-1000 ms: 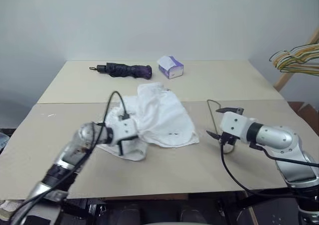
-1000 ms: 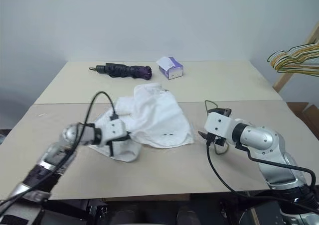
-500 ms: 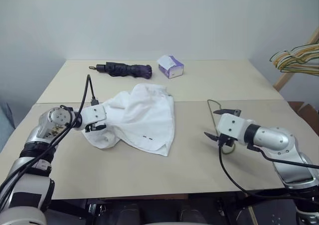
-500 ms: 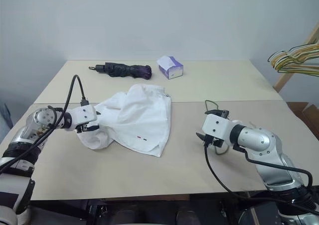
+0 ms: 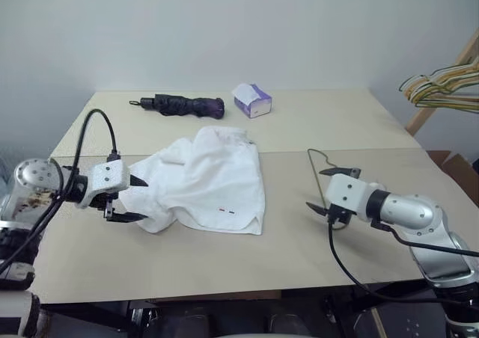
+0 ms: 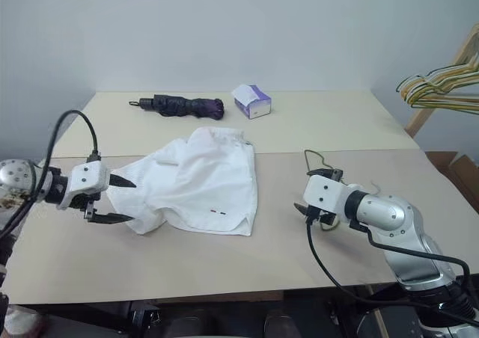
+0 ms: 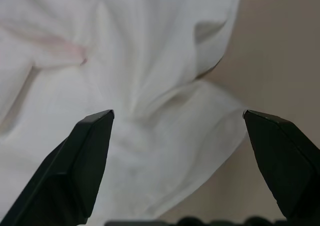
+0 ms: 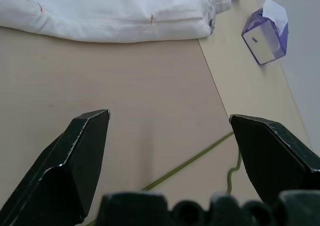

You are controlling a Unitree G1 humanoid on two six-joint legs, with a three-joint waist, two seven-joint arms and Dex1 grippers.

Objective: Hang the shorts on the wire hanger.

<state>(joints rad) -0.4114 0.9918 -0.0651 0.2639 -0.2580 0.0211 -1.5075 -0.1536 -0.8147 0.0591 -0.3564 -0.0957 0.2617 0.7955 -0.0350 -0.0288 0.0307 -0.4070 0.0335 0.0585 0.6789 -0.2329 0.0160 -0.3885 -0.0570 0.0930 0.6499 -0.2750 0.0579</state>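
Note:
The white shorts lie spread and rumpled on the middle of the table, small red marks near their front hem. My left gripper is open at the shorts' left edge, and nothing is gripped between its fingers. In the left wrist view the folds of the shorts lie just ahead of the black fingers. The thin olive wire hanger lies flat on the table at the right. My right gripper hovers open over it. In the right wrist view the hanger crosses between the spread fingers.
A folded dark umbrella and a purple tissue box sit at the back of the table. A bunch of coloured hangers hangs on a wooden rack off the right edge. The table is bare in front of the shorts.
The left gripper pulled the shorts to the left, spreading them, then opened, let go and drew back left. The right arm has kept still.

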